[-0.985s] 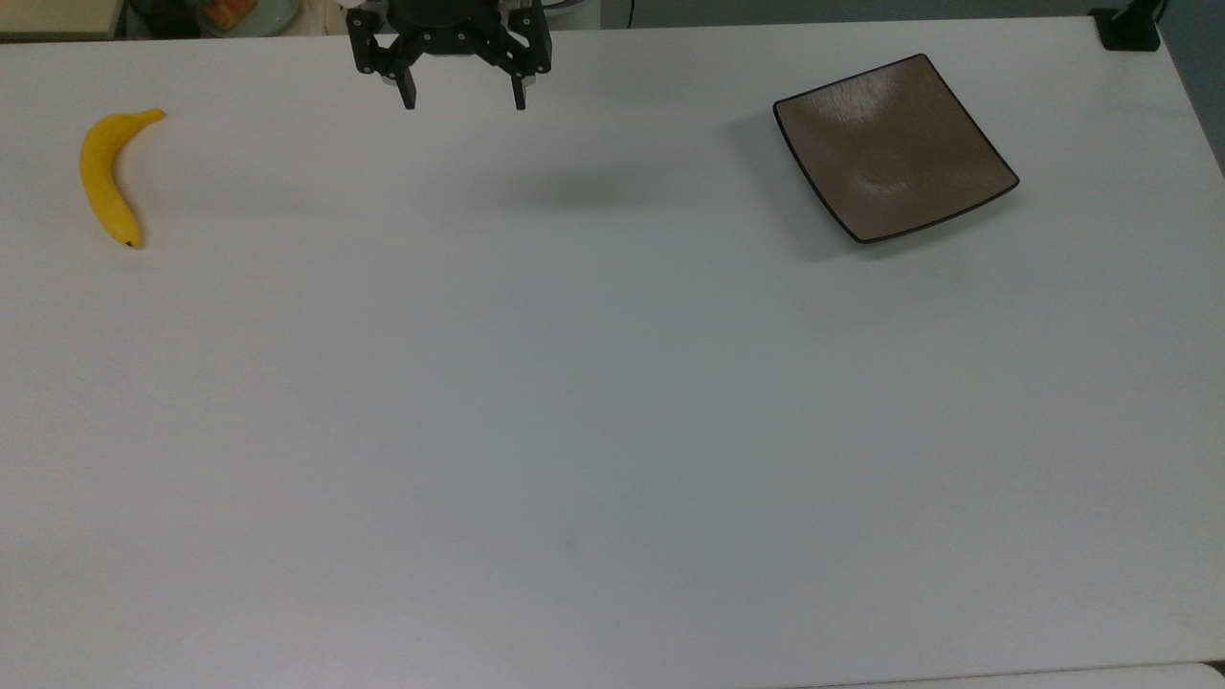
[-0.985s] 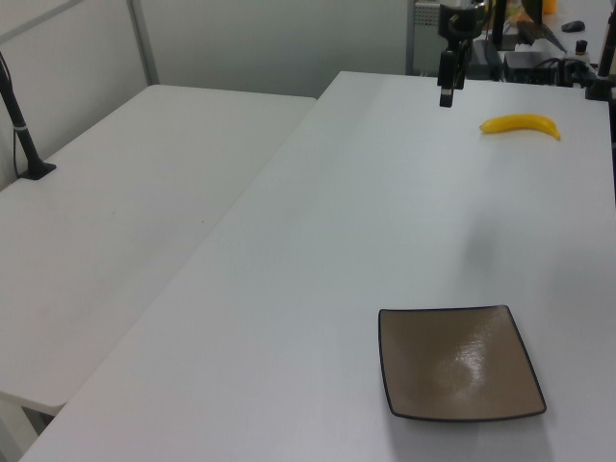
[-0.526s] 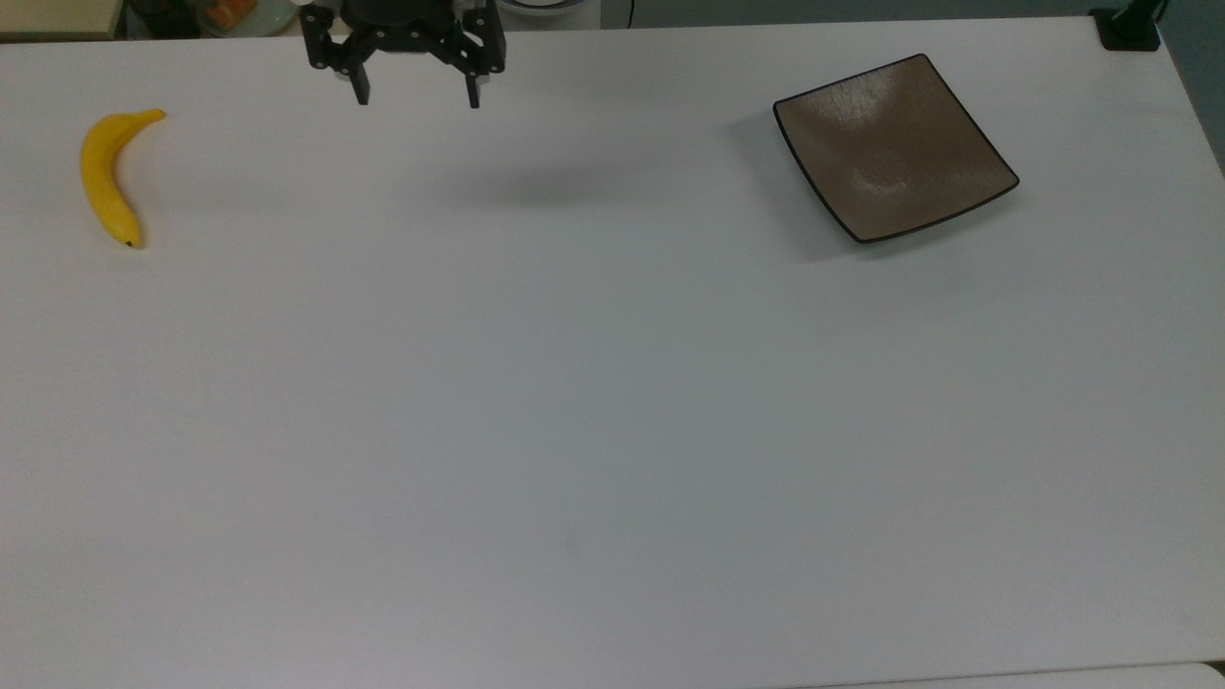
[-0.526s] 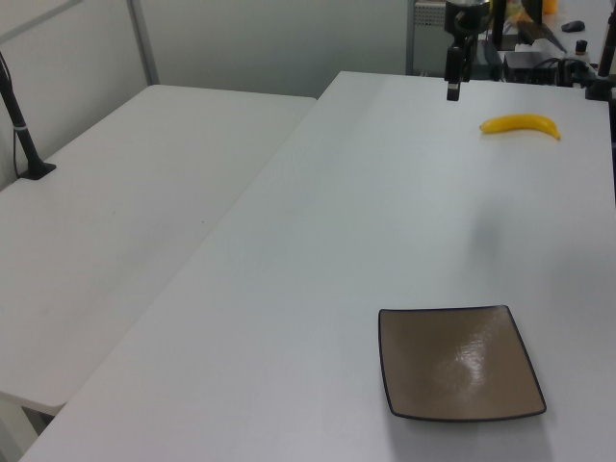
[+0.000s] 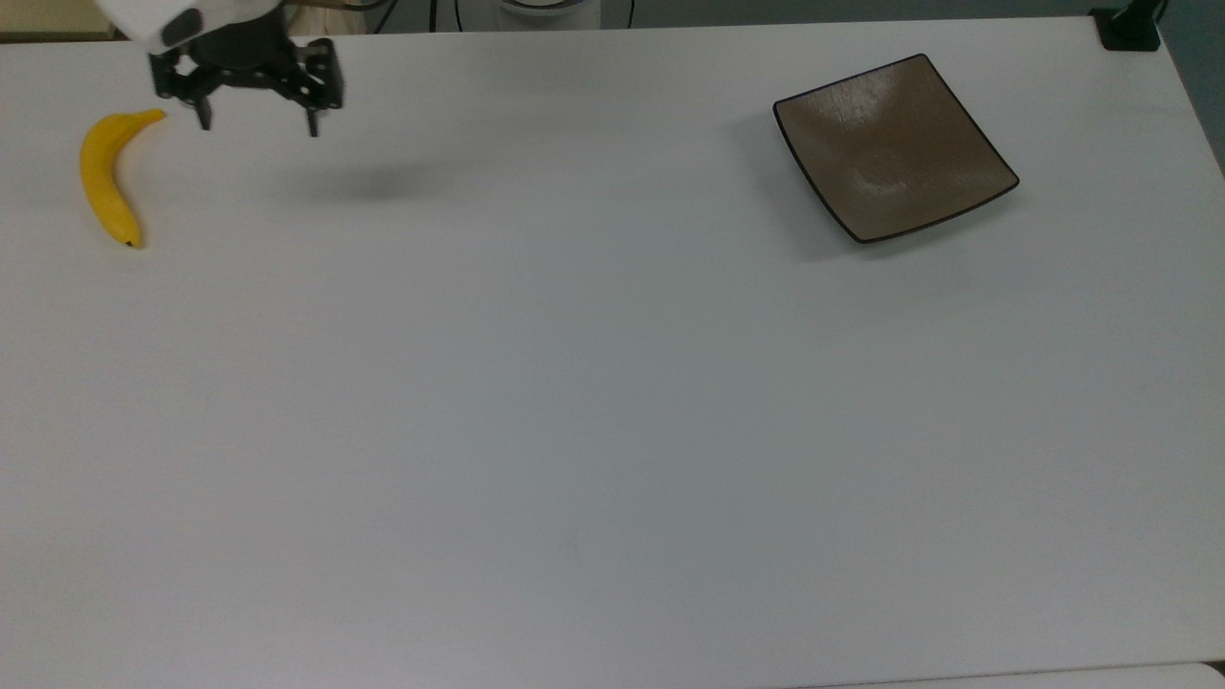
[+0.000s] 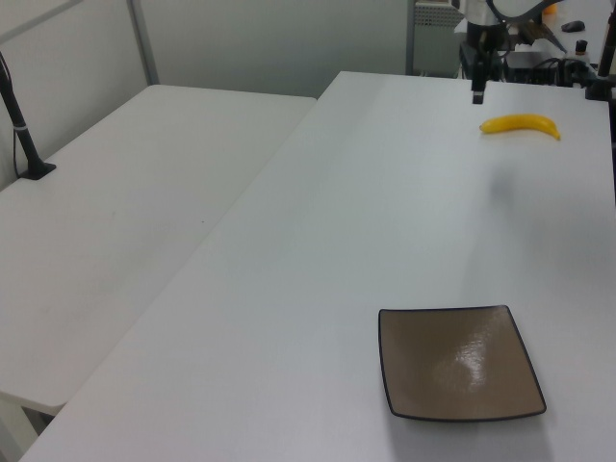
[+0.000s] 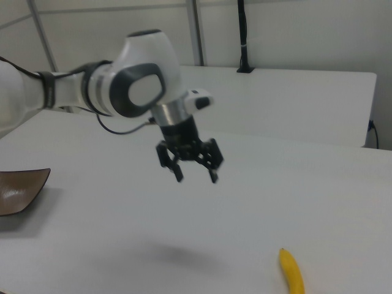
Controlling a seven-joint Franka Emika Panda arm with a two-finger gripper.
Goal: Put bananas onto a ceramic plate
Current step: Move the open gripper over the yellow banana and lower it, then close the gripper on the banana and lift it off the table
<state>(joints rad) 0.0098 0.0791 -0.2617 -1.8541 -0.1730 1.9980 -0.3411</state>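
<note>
The yellow banana (image 5: 102, 178) lies on the white table at the top view's far left; it also shows as the banana (image 6: 521, 124) and the banana (image 7: 293, 273). My gripper (image 5: 258, 126) hangs open above the table, just right of the banana's upper end in the top view, holding nothing. It appears again as the gripper (image 6: 477, 94) and, well above the tabletop, as the gripper (image 7: 196, 177). The square brown-grey ceramic plate (image 5: 893, 146) sits empty at the top view's upper right, also seen as the plate (image 6: 459, 362) and the plate (image 7: 18, 191).
The white table (image 5: 612, 402) stretches wide between banana and plate. A black post base (image 5: 1129, 27) stands at the top view's upper right corner. A second white table (image 6: 115, 241) adjoins on the left view's left, with a black stand (image 6: 24, 144) on it.
My gripper has travelled leftward in the top view, from the table's upper middle to just beside the banana, staying open. Banana and plate have not moved.
</note>
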